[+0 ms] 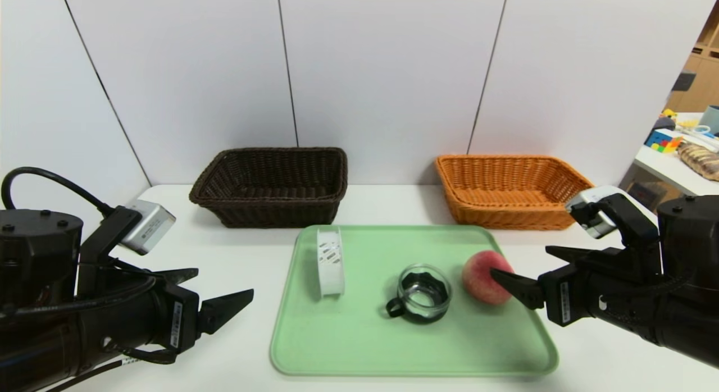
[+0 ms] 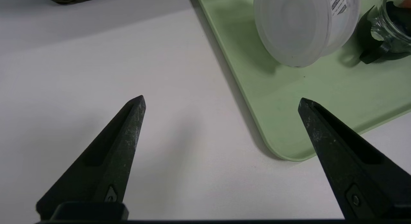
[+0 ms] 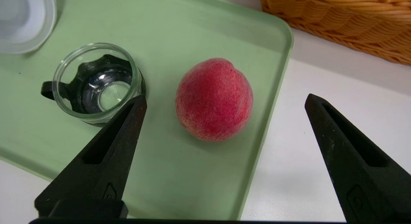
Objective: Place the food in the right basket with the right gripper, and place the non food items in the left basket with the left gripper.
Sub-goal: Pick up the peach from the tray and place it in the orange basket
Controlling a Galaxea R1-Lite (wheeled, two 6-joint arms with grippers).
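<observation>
Right gripper (image 1: 519, 268), jaws spread, sits at 3 o'clock of the peach (image 1: 484, 277). Left gripper (image 1: 222, 291), also spread, is at 9 o'clock of the tray (image 1: 359, 347).

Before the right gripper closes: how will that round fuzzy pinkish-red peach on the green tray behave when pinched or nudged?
The round fuzzy pinkish-red peach probably rolls if nudged: it rests on the flat green plastic tray with nothing propping it. Its skin looks matte, so slipping seems unlikely, but pointed fingers may bruise it. The right gripper, open, is still short of it.
</observation>
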